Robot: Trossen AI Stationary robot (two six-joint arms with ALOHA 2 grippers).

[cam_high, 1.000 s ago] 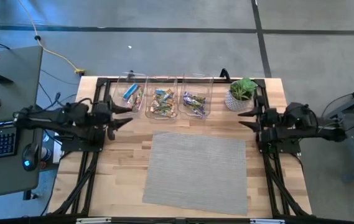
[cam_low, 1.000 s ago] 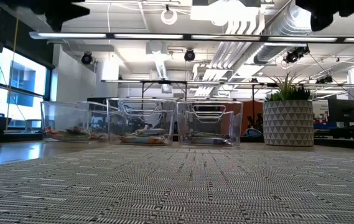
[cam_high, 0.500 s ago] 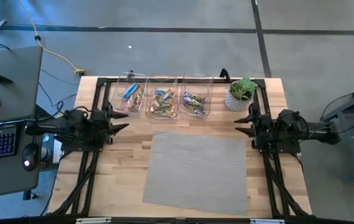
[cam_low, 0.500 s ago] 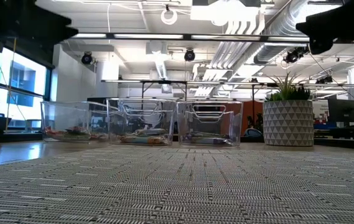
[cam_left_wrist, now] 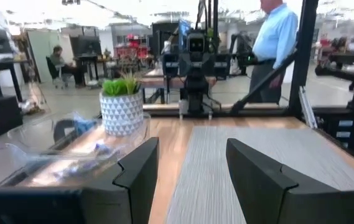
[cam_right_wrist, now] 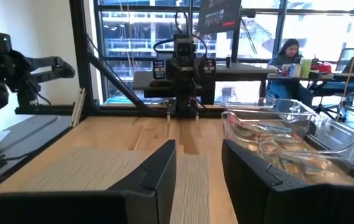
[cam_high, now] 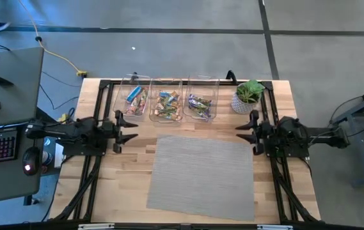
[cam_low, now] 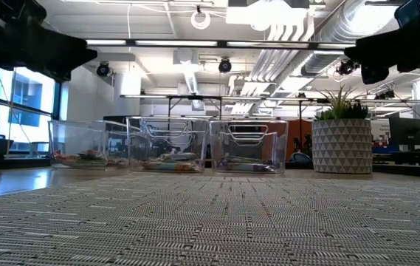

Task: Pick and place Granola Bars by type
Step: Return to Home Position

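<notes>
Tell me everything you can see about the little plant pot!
The plant pot is white with a grey triangle pattern and gets wider toward the top. Spiky green leaves stick up from it. It stands upright on the wooden table, near the back right corner, beside the three clear bins but not touching them.

The granola bars [cam_high: 134,94] in the left bin [cam_low: 69,133] are blue and red-pink. Those in the middle bin [cam_low: 167,131] run green-orange with bits of blue, and the right bin [cam_low: 248,133] holds purple ones. All three bins are clear. The mat [cam_high: 201,176] is grey with a fine woven rib, on a pale planked wood table [cam_high: 124,176]. The plant [cam_high: 250,91] is green, its pot [cam_low: 342,146] white with grey triangles.
</notes>
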